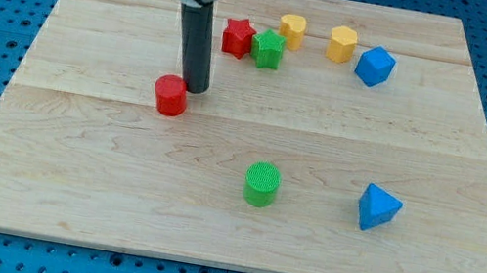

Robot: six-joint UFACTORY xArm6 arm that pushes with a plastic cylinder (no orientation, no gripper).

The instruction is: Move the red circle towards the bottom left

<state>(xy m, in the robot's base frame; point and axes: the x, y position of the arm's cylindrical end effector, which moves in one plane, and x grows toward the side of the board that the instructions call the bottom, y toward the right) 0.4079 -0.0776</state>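
Red circle [170,95] just left-below my tip [195,88], touching.

On the table [68,177], my tip [194,88] stands left of centre, touching the upper right side of the red circle [170,95]. Along the top, left to right, sit the red star [237,37] touching the green star [267,49], the yellow heart [292,31], the yellow hexagon [342,44] and the blue cube [374,66]. Lower down, the green cylinder [262,183] lies left of the blue pyramid [377,208].

Red star [236,36] touching green star [267,48], two yellow blocks [292,31] [342,44], blue blocks [374,66] [377,208], green cylinder [261,183], wooden board [67,186]
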